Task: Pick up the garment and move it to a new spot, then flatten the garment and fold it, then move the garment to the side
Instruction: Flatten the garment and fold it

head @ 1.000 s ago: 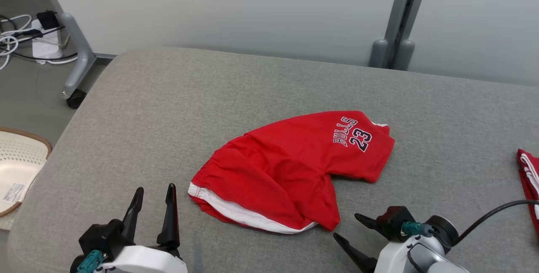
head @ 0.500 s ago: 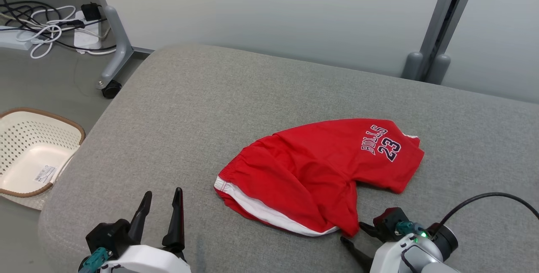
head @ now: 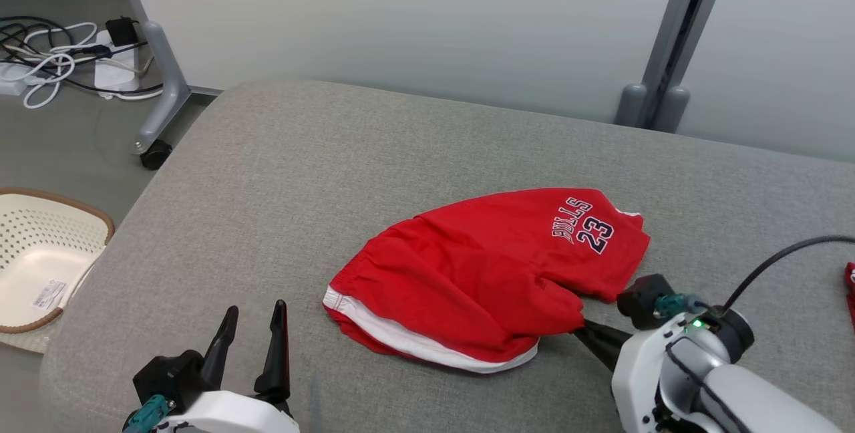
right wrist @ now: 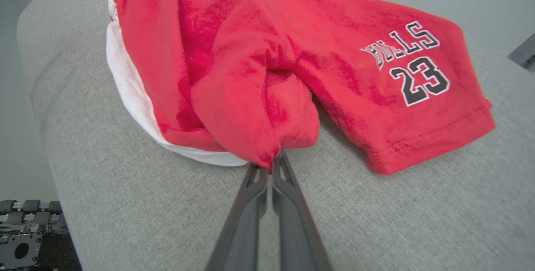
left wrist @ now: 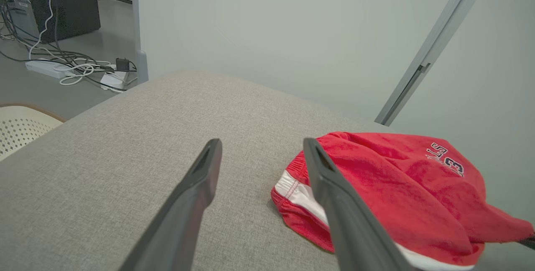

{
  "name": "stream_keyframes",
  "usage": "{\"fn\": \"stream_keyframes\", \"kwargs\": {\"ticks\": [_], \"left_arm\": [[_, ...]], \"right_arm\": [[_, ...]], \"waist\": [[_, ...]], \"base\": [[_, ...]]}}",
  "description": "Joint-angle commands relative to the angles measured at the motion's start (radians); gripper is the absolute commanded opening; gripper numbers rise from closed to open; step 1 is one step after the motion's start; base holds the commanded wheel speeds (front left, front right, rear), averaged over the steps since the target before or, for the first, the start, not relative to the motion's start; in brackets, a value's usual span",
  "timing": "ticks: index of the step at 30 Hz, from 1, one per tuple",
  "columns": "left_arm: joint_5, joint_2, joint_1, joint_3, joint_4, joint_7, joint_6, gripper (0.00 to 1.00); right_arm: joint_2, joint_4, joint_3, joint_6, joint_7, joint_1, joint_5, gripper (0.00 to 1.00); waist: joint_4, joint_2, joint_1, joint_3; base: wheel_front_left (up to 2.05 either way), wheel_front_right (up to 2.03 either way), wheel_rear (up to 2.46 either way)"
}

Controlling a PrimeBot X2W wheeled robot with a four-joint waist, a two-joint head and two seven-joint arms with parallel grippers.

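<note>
Head view: the right gripper [head: 582, 327], spread a second ago, has closed on the near leg hem of the red shorts [head: 481, 266], which lie mid-way across the grey cushion [head: 287, 172]. Left wrist view: the left gripper [left wrist: 262, 142] stays spread just beside the shorts, not touching. Right wrist view: cloth bunches between pressed-together fingers [right wrist: 255, 204]; the lift has just begun.

High head, low wrists, common garment [head: 481, 272]

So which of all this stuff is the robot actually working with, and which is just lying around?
In the job: red Bulls shorts, right gripper pinching their edge, open left gripper, grey padded surface.
Lying about: white perforated basket, floor cables, red cloth at right edge.
</note>
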Motion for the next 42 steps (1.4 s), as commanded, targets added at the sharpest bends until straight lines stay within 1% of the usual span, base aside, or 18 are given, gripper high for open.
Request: {"fn": "stream_keyframes", "kwargs": {"ticks": [1, 4, 10, 12, 14, 16, 18, 21, 23, 27, 30, 31, 32, 34, 36, 37, 42], "left_arm": [[-0.005, 0.005, 0.004, 0.003, 0.002, -0.002, -0.004, 1.00], [-0.008, 0.004, 0.000, 0.000, 0.006, -0.003, -0.007, 1.00], [-0.011, 0.001, -0.012, -0.004, 0.015, -0.006, -0.011, 1.00], [-0.010, -0.002, -0.022, -0.007, 0.018, -0.007, -0.014, 1.00], [-0.010, -0.007, -0.034, -0.012, 0.021, -0.008, -0.019, 1.00], [-0.009, -0.012, -0.044, -0.016, 0.026, -0.010, -0.027, 1.00], [-0.009, -0.022, -0.060, -0.023, 0.034, -0.012, -0.036, 1.00], [-0.011, -0.042, -0.089, -0.031, 0.049, -0.016, -0.047, 1.00], [-0.014, -0.053, -0.102, -0.034, 0.067, -0.020, -0.056, 1.00], [-0.012, -0.079, -0.139, -0.042, 0.100, -0.024, -0.081, 1.00], [-0.006, -0.090, -0.156, -0.043, 0.123, -0.027, -0.094, 1.00], [-0.005, -0.094, -0.160, -0.041, 0.130, -0.027, -0.097, 1.00], [-0.002, -0.099, -0.164, -0.040, 0.138, -0.028, -0.099, 1.00], [0.006, -0.105, -0.172, -0.034, 0.145, -0.028, -0.103, 1.00], [0.010, -0.107, -0.173, -0.026, 0.152, -0.028, -0.106, 1.00], [0.010, -0.107, -0.173, -0.026, 0.152, -0.028, -0.106, 1.00], [0.033, -0.106, -0.158, -0.011, 0.163, -0.028, -0.112, 1.00]], "right_arm": [[-0.019, -0.019, -0.006, 0.000, 0.019, -0.008, 0.015, 0.00], [-0.091, -0.130, -0.027, 0.000, 0.146, 0.000, 0.088, 0.00], [-0.201, -0.345, -0.106, 0.000, 0.410, 0.029, 0.267, 0.00], [-0.222, -0.373, -0.136, 0.000, 0.491, 0.022, 0.303, 0.00], [-0.211, -0.389, -0.168, 0.000, 0.544, -0.009, 0.342, 0.00], [-0.197, -0.368, -0.196, 0.000, 0.574, -0.053, 0.367, 0.00], [-0.192, -0.324, -0.203, 0.000, 0.596, -0.106, 0.359, 0.00], [-0.152, -0.255, -0.187, 0.000, 0.598, -0.197, 0.364, 0.00], [-0.137, -0.194, -0.164, 0.000, 0.604, -0.249, 0.368, 0.00], [-0.098, -0.085, -0.111, 0.000, 0.572, -0.348, 0.368, 0.00], [-0.059, -0.017, -0.068, 0.000, 0.518, -0.405, 0.389, 0.00], [-0.044, 0.002, -0.053, 0.000, 0.495, -0.418, 0.398, 0.13], [-0.033, 0.018, -0.040, 0.000, 0.468, -0.429, 0.405, 0.38], [-0.016, 0.045, -0.010, 0.000, 0.410, -0.446, 0.425, 1.00], [-0.008, 0.058, 0.022, 0.000, 0.354, -0.457, 0.444, 1.00], [-0.008, 0.058, 0.022, 0.000, 0.354, -0.457, 0.444, 1.00], [-0.034, 0.048, 0.077, 0.000, 0.172, -0.468, 0.477, 1.00]], "waist": [[-0.012, -0.0001, 0.0000, -0.001], [-0.029, -0.0001, 0.0000, -0.001], [-0.041, -0.0001, 0.0000, 0.011], [-0.039, -0.0001, 0.0000, 0.021], [-0.032, -0.0001, 0.0000, 0.037], [-0.019, -0.0001, 0.0000, 0.059], [0.000, -0.0001, 0.0000, 0.084], [0.036, -0.0001, 0.0000, 0.127], [0.061, -0.0001, 0.0000, 0.154], [0.105, -0.0001, 0.0000, 0.201], [0.125, -0.0001, 0.0000, 0.220], [0.128, -0.0001, 0.0000, 0.222], [0.130, -0.0001, 0.0000, 0.223], [0.130, -0.0001, 0.0000, 0.219], [0.124, -0.0001, 0.0000, 0.208], [0.124, -0.0001, 0.0000, 0.208], [0.087, -0.0001, 0.0000, 0.169]], "base": [[0.00, 0.00, 0.00], [0.00, 0.00, 0.00], [0.00, 0.00, 0.00], [0.00, 0.00, 0.00], [0.00, 0.00, 0.00], [0.00, 0.00, 0.00], [0.00, 0.00, 0.00], [0.00, 0.00, 0.00], [0.00, 0.00, 0.00], [0.00, 0.00, 0.00], [0.00, 0.00, 0.00], [0.00, 0.00, 0.00], [0.00, 0.00, 0.00], [0.00, 0.00, 0.00], [0.00, 0.00, 0.00], [0.00, 0.00, 0.00], [0.00, 0.00, 0.00]]}}
